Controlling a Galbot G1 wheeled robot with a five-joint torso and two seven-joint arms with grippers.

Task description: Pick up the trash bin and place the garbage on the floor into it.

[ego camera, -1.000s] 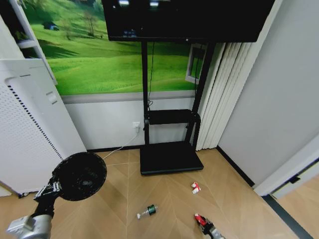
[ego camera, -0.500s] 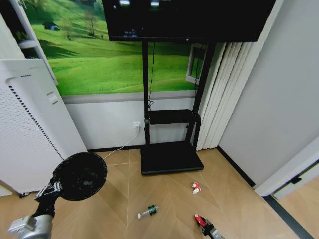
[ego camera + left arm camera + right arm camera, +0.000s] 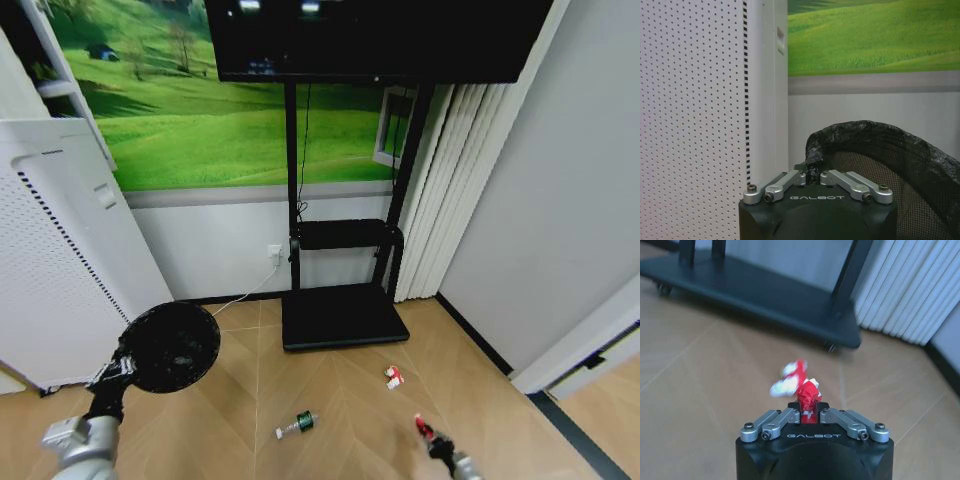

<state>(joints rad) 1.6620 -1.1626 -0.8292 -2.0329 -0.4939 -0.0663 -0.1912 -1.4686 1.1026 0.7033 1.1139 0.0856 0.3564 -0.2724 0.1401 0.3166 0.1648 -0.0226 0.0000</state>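
Herringbone wood flooring (image 3: pixel 330 400) carries the litter. Nearest, the right gripper (image 3: pixel 432 440) pinches a crumpled red piece (image 3: pixel 808 392); the left gripper (image 3: pixel 811 176) is clamped on the black mesh round trash bin (image 3: pixel 172 345), held off the floor. Farther, toward the black TV stand (image 3: pixel 340 315), lie a clear green-labelled bottle (image 3: pixel 297 424) and a red-and-white packet (image 3: pixel 393 376).

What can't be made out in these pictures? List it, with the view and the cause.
- Inside of the trash bin: head view shows its dark mouth, contents unreadable.
- Red scrap in the right gripper: its shape is hidden between the fingers.
- Red-and-white packet: blurred in the right wrist view.
- Bottle label: too small in the head view.
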